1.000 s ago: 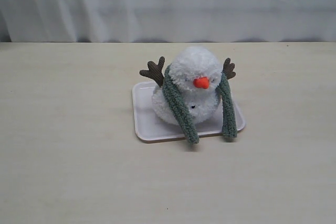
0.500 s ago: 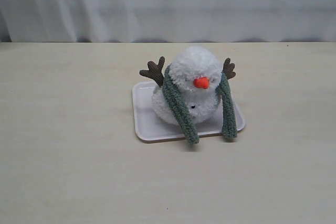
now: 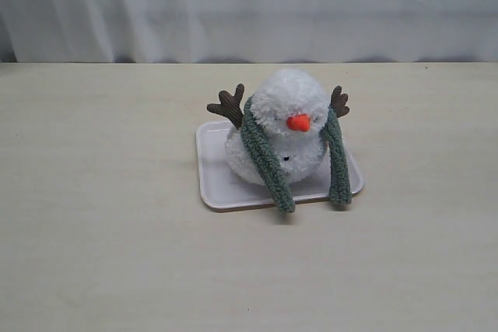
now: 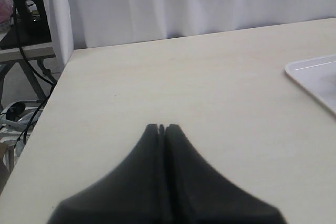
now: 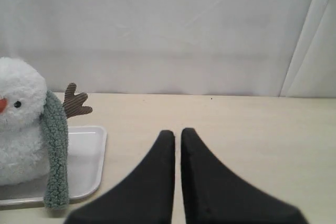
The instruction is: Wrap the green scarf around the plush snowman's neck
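Note:
The plush snowman (image 3: 286, 103) sits on a white tray (image 3: 214, 186) mid-table, facing the camera. The green scarf (image 3: 263, 158) is draped behind its neck. Both ends hang down in front, one on each side, uncrossed, and reach past the tray's front rim. The exterior view shows neither arm. In the right wrist view the snowman (image 5: 18, 129) and one scarf end (image 5: 55, 156) lie well off to the side of my right gripper (image 5: 177, 131), whose jaws are all but together and hold nothing. My left gripper (image 4: 161, 127) is shut and empty over bare table.
Brown twig arms (image 3: 228, 105) stick out on both sides of the snowman's head. One corner of the tray (image 4: 315, 74) shows in the left wrist view, far from that gripper. The table's edge (image 4: 37, 121) and a white curtain (image 3: 249, 5) bound the space.

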{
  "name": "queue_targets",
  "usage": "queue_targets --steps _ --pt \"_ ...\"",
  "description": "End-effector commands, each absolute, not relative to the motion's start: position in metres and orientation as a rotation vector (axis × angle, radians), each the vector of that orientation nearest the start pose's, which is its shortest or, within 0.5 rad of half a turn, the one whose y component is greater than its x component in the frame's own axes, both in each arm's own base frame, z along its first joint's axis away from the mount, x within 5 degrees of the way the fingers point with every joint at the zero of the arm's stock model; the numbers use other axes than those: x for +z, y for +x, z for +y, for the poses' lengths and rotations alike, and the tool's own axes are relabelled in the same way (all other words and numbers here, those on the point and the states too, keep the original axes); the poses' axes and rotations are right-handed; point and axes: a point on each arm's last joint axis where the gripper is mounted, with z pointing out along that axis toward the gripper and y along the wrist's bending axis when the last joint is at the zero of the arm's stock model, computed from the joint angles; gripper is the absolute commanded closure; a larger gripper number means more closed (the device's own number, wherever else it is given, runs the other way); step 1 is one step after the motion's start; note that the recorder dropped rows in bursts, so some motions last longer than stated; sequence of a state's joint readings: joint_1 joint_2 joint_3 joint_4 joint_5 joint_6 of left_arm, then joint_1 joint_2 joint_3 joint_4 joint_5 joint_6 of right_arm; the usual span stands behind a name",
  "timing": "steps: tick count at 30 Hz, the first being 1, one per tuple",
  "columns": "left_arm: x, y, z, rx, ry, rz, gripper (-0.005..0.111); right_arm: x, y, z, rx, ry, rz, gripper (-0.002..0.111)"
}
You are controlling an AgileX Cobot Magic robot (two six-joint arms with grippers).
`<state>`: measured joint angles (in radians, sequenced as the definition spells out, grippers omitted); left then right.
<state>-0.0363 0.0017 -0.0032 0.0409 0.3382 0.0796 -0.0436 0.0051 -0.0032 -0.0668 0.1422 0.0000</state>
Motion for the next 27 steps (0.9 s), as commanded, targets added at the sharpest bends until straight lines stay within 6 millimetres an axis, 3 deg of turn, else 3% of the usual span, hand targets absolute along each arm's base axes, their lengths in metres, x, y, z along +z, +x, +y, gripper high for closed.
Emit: queue_targets --steps 1,9,27 --pt "0.184 0.054 -0.001 0.072 0.131 1.806 0.107 0.197 0.056 -0.003 -0.048 0.033 1.662 0.104" --pt "0.184 0.054 -0.001 0.072 0.131 1.806 0.107 0.183 0.054 -0.004 -0.04 0.057 1.815 0.104" --pt "0.184 0.054 -0.001 0.072 0.131 1.806 0.107 0.181 0.053 -0.003 -0.012 0.08 1.836 0.104"
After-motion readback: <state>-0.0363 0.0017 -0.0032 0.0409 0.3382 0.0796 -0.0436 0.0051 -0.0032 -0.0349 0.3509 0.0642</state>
